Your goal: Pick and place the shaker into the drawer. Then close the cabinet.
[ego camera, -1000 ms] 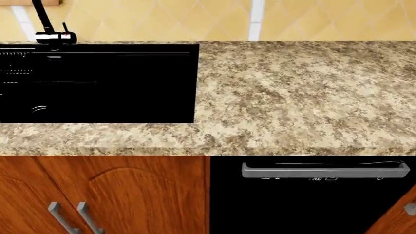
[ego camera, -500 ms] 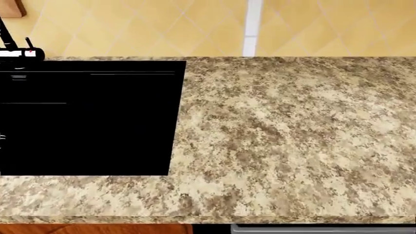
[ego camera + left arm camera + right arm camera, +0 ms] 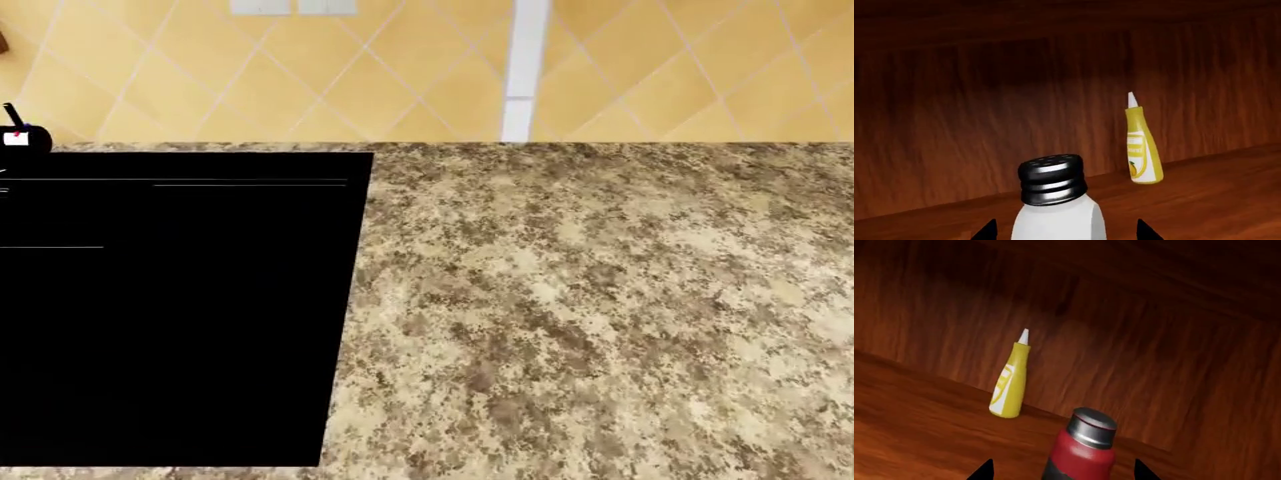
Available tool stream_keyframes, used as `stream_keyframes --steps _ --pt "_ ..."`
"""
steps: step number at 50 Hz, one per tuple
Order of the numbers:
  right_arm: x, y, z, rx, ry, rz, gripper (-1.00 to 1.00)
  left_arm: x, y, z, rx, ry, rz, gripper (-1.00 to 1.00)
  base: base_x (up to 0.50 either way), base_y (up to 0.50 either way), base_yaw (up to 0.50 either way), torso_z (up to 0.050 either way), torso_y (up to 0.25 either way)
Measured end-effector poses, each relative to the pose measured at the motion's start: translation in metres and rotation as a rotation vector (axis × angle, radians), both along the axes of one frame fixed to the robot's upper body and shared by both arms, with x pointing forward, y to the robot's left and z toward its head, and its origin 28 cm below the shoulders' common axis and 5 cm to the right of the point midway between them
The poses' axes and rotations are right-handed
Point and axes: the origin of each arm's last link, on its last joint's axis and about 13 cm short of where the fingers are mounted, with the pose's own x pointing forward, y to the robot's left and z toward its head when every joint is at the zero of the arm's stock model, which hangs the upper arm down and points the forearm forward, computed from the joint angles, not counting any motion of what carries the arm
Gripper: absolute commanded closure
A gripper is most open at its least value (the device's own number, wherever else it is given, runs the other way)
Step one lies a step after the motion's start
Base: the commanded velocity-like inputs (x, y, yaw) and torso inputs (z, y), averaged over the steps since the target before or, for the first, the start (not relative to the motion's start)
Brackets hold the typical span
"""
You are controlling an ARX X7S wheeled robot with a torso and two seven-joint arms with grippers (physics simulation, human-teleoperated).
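Note:
A white shaker (image 3: 1054, 200) with a black perforated cap stands upright on a reddish-brown wooden floor (image 3: 1214, 195), close in front of the left wrist camera. My left gripper (image 3: 1066, 235) is open, its two dark fingertips either side of the shaker with a gap on each side. My right gripper (image 3: 1062, 474) is also open, astride a red bottle (image 3: 1084, 450) with a grey cap. A tall wood-grain wall (image 3: 987, 110) rises behind. I cannot tell whether this wood is the drawer or the cabinet. Neither arm shows in the head view.
A yellow squeeze bottle (image 3: 1142, 150) stands upright by the wooden wall, also in the right wrist view as the yellow bottle (image 3: 1009, 390). The head view holds a speckled granite countertop (image 3: 601, 300), a black sink (image 3: 174, 310) at left and a tiled wall (image 3: 400, 70) behind.
The head view has tilted up and drawn closer: the arched cabinet doors and the grey bar handle have dropped out of the frame, and the counter fills it.

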Motion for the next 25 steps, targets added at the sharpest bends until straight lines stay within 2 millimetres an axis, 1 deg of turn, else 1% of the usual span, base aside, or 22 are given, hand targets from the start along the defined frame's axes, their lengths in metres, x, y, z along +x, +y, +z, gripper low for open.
stream_keyframes --steps 16,21,25 --pt "0.000 -0.004 -0.002 0.018 0.007 -0.016 -1.00 0.000 0.004 0.002 0.011 -0.005 0.015 1.00 0.00 0.00 0.00 0.000 0.000" --pt "0.001 -0.006 -0.003 0.024 0.020 -0.014 -1.00 -0.004 0.010 0.009 0.017 -0.037 0.026 1.00 0.00 0.00 0.00 0.000 0.000" --pt "0.001 -0.006 -0.003 0.028 0.029 -0.010 -1.00 -0.012 0.009 0.019 0.035 -0.079 0.004 1.00 0.00 0.00 0.00 0.000 0.000"
